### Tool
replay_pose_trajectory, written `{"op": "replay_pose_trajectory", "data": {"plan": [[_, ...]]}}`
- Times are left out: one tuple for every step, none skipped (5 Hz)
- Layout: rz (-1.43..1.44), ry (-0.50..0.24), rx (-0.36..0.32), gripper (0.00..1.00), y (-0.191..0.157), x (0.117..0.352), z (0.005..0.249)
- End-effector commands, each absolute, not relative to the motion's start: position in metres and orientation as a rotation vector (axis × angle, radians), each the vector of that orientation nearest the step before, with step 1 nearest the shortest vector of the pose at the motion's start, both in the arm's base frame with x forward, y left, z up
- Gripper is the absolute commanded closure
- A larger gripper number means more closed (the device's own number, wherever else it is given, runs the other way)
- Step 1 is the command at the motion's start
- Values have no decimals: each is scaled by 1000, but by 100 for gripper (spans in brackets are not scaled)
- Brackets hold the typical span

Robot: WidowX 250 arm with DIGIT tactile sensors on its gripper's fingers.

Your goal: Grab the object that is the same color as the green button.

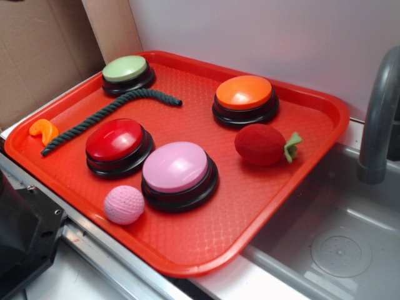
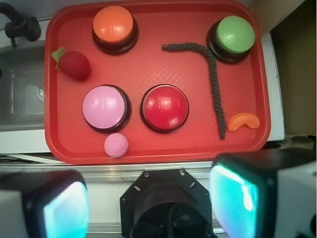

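The dark green rope lies on the red tray, its long run stretching from the orange slice up toward the green button, then hooking away just beside it. Red, pink and orange buttons, a plush strawberry and a pink ball share the tray. The gripper hangs clear, fingers spread wide.

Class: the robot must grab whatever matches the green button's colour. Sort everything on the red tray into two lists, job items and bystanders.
Belongs to the job:
- round pale green domed push button
- long dark green twisted rope

Just lying about:
- orange button
- red button
- pink button
- red plush strawberry
- pink knitted ball
- orange segment-shaped toy
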State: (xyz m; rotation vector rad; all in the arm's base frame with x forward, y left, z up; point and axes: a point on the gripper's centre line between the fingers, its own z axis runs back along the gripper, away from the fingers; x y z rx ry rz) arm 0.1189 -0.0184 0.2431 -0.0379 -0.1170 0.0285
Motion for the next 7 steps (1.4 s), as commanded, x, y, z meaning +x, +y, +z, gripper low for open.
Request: {"op": "replay_pose_trajectory", "data": {"plan": [[28, -117, -38, 0, -18, 119, 243], [48, -133, -41, 0, -4, 126, 233], [28, -147, -86, 0, 8, 136, 220], [42, -154, -100, 0, 32, 153, 199], [70, -163, -116, 0, 51, 163, 182], [144, -146, -87, 0, 77, 179, 157], [193, -134, -69, 0, 99, 192, 135]]}}
